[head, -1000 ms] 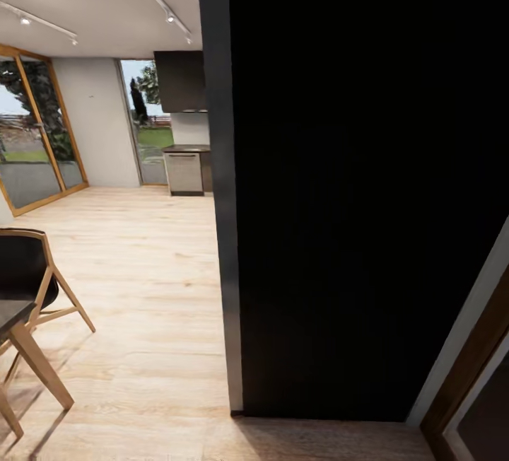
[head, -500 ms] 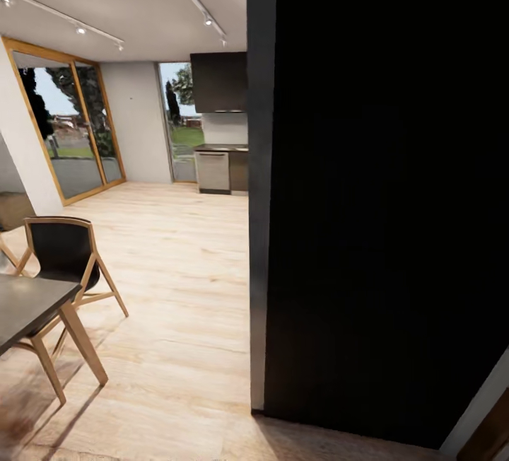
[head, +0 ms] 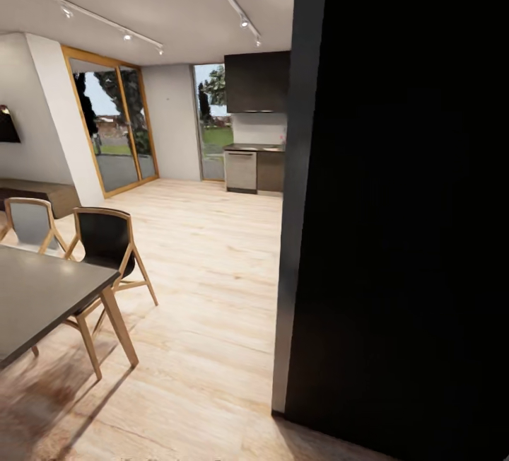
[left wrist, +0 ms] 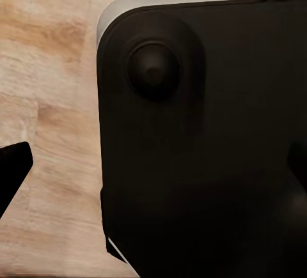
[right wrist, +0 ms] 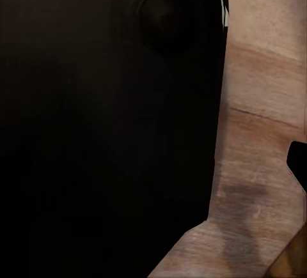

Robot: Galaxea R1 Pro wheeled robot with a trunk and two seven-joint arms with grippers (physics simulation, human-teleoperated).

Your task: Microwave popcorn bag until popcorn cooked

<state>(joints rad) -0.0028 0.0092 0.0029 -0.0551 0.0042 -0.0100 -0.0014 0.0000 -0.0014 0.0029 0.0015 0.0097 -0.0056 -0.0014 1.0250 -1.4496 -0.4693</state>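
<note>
Pale wood flooring (head: 205,291) carries the robot through an open living space on its way to the kitchen, the step in hand being travel, not handling. Nearest, a tall black partition (head: 403,220) stands close on the right, its grey edge (head: 293,235) the corner to be rounded with a wide berth. To the left, a dark dining table (head: 42,298) and two wood-framed chairs (head: 106,242) narrow the passage, leaving a lane of bare floor between them and the partition; holding the middle of that lane looks the safest line. Both wrist views show dark robot bodywork (left wrist: 204,137) over floorboards, and whether either gripper is open or closed cannot be told. Farther off, a steel dishwasher (head: 241,170) sits under a distant countertop (head: 254,148) and black wall cabinet (head: 257,82), beside glazed doors (head: 113,129). The popcorn bag and microwave are not yet seen; the bag presumably waits on the kitchen counter ahead.
</note>
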